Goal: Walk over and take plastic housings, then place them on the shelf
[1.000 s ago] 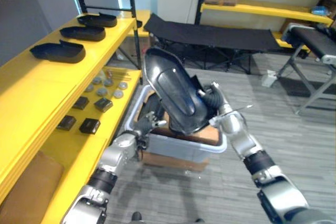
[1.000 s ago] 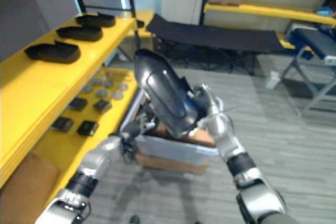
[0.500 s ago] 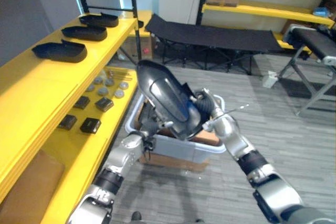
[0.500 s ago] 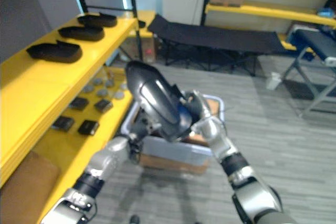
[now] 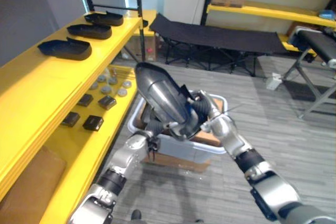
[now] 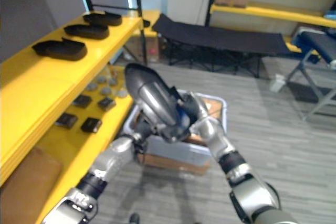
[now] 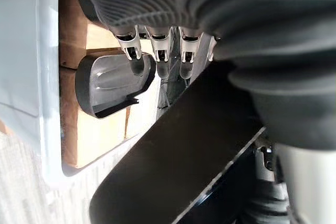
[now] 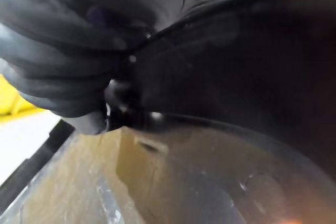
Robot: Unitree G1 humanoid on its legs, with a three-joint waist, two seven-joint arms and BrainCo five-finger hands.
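Silver fingers (image 7: 159,52) of the left hand (image 5: 153,131) are seen held out nearly straight, not curled. The lower end of a black plastic housing (image 5: 165,98) is borne against that hand's palm side. The right hand (image 5: 202,109) is pressed to the opposite flank of the same housing, near its lower end. How far this hand is closed cannot be told, since the shell hides it. The housing is held tilted between the two hands, its upper end leaning toward the shelf, lifted clear above a grey bin (image 5: 181,148).

The bin is set on a cardboard box just beside the outer edge of the yellow shelf (image 5: 31,93). Brown cardboard (image 7: 100,140) is seen inside it, and at least two more housings are lying on that cardboard.

Count of housings: at least six.
- One is held.
- At least two are in the bin.
- Three are laid in a row toward the far end of the shelf's top board: nearest housing (image 5: 65,49), middle housing (image 5: 89,30), farthest housing (image 5: 103,18).

On the shelf's lower board, four small dark blocks (image 5: 92,123) are counted near its outer edge. Beyond them lie several grey discs (image 5: 111,91), whose number cannot be read.
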